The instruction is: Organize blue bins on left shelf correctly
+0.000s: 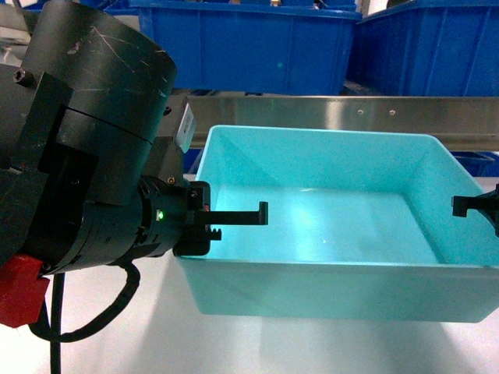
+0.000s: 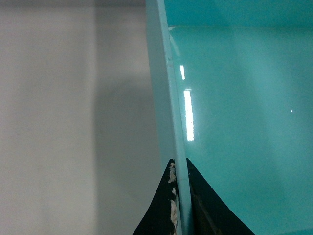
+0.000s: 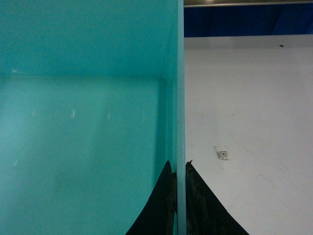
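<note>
Both hands (image 2: 180,205) (image 3: 179,196) pinch opposite walls of the turquoise bin (image 1: 327,226)

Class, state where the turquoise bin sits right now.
In the head view the turquoise bin sits centre-right on the white table, before the steel shelf rail, between both grippers.

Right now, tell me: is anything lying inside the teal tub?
No. In the head view the teal tub shows only its bare, shiny floor, with the left gripper clamped on its wall.
</note>
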Controlling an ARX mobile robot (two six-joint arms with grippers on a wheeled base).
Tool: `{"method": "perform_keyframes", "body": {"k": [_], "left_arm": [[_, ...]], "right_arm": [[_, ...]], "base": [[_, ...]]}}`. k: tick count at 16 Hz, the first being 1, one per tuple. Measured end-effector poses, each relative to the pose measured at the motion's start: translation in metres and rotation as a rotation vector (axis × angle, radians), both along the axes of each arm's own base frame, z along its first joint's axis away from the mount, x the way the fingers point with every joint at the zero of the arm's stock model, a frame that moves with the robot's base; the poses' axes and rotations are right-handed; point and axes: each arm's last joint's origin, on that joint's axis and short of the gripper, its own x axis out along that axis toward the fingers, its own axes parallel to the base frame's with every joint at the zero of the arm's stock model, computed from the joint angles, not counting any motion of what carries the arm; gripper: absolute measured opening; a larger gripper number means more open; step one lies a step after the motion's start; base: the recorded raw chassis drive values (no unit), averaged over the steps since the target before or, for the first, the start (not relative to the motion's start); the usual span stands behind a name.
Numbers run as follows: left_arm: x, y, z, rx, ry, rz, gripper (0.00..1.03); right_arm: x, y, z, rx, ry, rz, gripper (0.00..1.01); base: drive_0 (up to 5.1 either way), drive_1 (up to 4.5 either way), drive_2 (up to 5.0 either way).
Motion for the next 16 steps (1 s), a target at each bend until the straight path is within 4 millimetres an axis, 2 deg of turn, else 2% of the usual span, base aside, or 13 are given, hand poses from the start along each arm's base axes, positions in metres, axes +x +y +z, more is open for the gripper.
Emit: {"method": "perform_keyframes", "body": {"k": [16], "left_arm": [[0.0002, 0.0006, -0.0001, 0.001, 0.001, 0.002, 0.02]], "right_arm": [[-0.0004, 0.0003, -0.0005, 0.001, 0.004, 0.002, 0.02]], "base": [[-4.9, 2.55, 2.6]]}}
